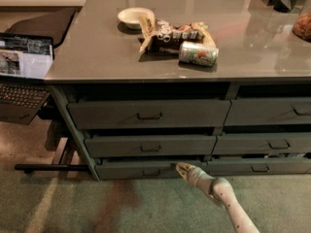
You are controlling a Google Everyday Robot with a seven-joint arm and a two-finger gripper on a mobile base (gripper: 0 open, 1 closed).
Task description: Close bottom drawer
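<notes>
The bottom drawer (146, 170) is the lowest grey-green drawer on the left side of the cabinet, with a low flat front and a small dark handle (151, 173). It stands slightly out, with a dark gap above its front. My gripper (180, 168) is on a white arm that comes in from the lower right. Its tip rests against the drawer's front near its right end, just right of the handle.
Two taller drawers (148, 114) sit above it, and a second column of drawers (265, 144) is to the right. The counter top holds a bowl (133, 16), snack bags (170, 33) and a can (198, 54). A laptop (22, 76) sits at the left.
</notes>
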